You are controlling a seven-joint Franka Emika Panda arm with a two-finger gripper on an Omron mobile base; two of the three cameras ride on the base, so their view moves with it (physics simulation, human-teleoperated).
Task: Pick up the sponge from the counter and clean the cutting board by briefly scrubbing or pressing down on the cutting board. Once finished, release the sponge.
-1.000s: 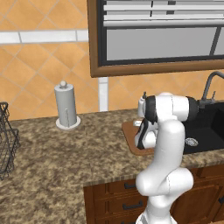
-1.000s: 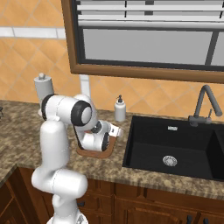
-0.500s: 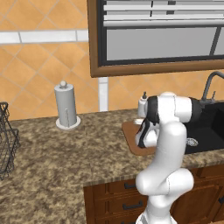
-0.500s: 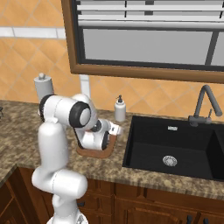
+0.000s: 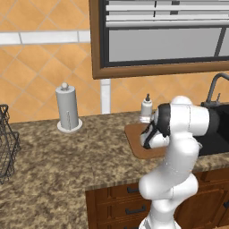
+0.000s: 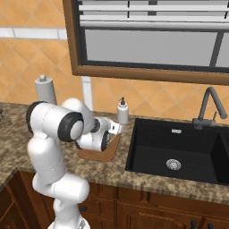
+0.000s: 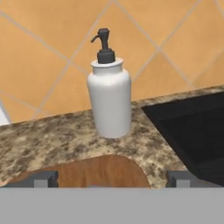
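Observation:
The reddish-brown cutting board (image 5: 134, 144) lies on the speckled counter (image 5: 67, 156) beside the sink; its rounded end also shows in the hand view as the cutting board (image 7: 103, 171). My gripper (image 7: 109, 183) hovers low over the board's end near the sink, open, its fingertips (image 7: 42, 179) wide apart with nothing between them. From the right base camera the gripper (image 6: 117, 129) points toward the soap bottle. The sponge is out of view; the arm covers much of the board.
A white soap dispenser (image 7: 109, 100) stands just behind the board, close ahead of the hand. The black sink (image 6: 179, 150) with its faucet (image 6: 208, 105) lies to the right. A paper towel holder (image 5: 67, 108) and a wire basket (image 5: 6, 143) stand to the left.
The arm has shifted slightly over the board. Nothing else has moved.

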